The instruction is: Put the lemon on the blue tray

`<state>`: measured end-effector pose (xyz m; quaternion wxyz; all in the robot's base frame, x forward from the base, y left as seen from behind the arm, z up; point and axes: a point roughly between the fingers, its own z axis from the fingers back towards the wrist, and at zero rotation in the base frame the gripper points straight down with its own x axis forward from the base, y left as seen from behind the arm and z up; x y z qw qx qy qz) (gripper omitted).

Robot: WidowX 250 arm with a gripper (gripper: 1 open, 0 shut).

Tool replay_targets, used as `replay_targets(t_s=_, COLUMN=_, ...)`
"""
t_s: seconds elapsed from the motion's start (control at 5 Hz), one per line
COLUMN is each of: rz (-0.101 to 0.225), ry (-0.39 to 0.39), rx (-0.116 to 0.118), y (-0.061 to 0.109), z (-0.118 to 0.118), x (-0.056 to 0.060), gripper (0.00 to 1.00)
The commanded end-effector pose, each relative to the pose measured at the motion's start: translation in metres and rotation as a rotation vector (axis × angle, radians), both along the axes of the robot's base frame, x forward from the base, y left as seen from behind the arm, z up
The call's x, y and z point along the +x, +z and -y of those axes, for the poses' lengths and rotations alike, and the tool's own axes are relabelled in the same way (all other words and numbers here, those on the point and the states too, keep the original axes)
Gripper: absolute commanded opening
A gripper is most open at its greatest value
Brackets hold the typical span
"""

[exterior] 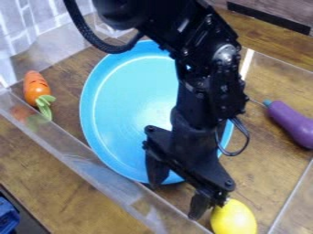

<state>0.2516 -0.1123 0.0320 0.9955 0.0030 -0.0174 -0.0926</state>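
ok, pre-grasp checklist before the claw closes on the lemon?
1. Claw open: ok. The claw has its fingers spread, nothing between them.
2. Claw pointing down at the target: ok. It hangs roughly vertical just above and left of the lemon.
3. Lemon centred between the fingers: not ok. One finger sits at the lemon's upper left edge; the fruit lies mostly to the right of the claw.
4. Lemon fully visible: not ok. It is cut off by the bottom edge of the picture.
5. Blue tray free to receive: ok. The arm hides much of it; the visible part is bare.
6. Bystanders clear: ok. Carrot and eggplant lie apart from the lemon.
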Motion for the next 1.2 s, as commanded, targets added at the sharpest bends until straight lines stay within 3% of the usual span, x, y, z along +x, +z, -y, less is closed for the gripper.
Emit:
replay_targets(t_s=0.0, rz=0.064, ry=0.026, rx=-0.023, y=0.015, z=0.015, x=0.008, gripper=1.00)
replay_targets(t_s=0.2, rz=0.076, ry=0.069, rx=-0.027, y=0.015, z=0.024, x=0.007, gripper=1.00)
replay_targets(t_s=0.6, rz=0.083, ry=-0.024, rx=-0.048, y=0.008, z=0.030, x=0.020, gripper=1.00)
replay_targets(t_s=1.0, rz=0.087, ry=-0.064, rx=-0.069, y=-0.002, z=0.037, x=0.018, gripper=1.00)
